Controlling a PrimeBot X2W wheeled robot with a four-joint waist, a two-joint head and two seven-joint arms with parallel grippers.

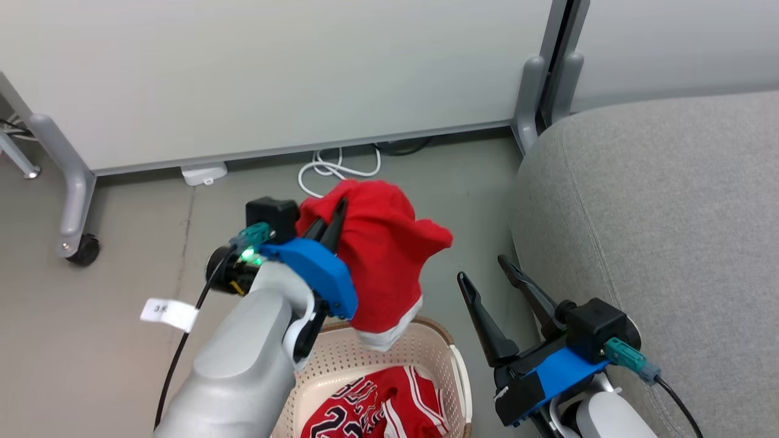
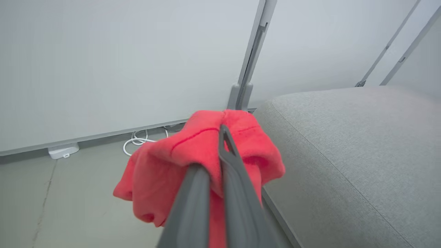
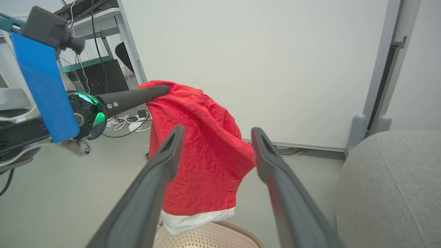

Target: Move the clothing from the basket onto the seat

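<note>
Nearest to the robot, the basket (image 1: 341,365) stands on the floor (image 1: 91,377). In it lies the jersey (image 1: 371,413), red with white stripes and black-and-white numbers, crumpled at the bottom, and no gripper touches it. Just right of the basket, also near, the right gripper (image 1: 484,267) hangs with its two fingers spread wide and nothing between them. It points away from the robot, in the gap between the basket and the seat (image 1: 669,231). A little farther and to the left, above the far rim of the basket, the left gripper (image 1: 328,222) is clenched on the other garment (image 1: 380,261), a plain red piece with a white hem. The fingers pinch it near its top, so the cloth hangs down in a loose fold and the white hem is just over the basket rim; whether the hem touches the rim I cannot tell. This garment is out of the basket but it is not over the seat. The seat runs along the right side from near to far, and its grey cushion carries no clothing. Far behind, a white cable (image 1: 331,167) lies on the floor at the foot of a pale panel (image 1: 274,73). I judge the task to be in its first half. One garment is picked up and must be carried right and released on the seat, and after this the jersey needs the same, so both placements are left to do.
</note>
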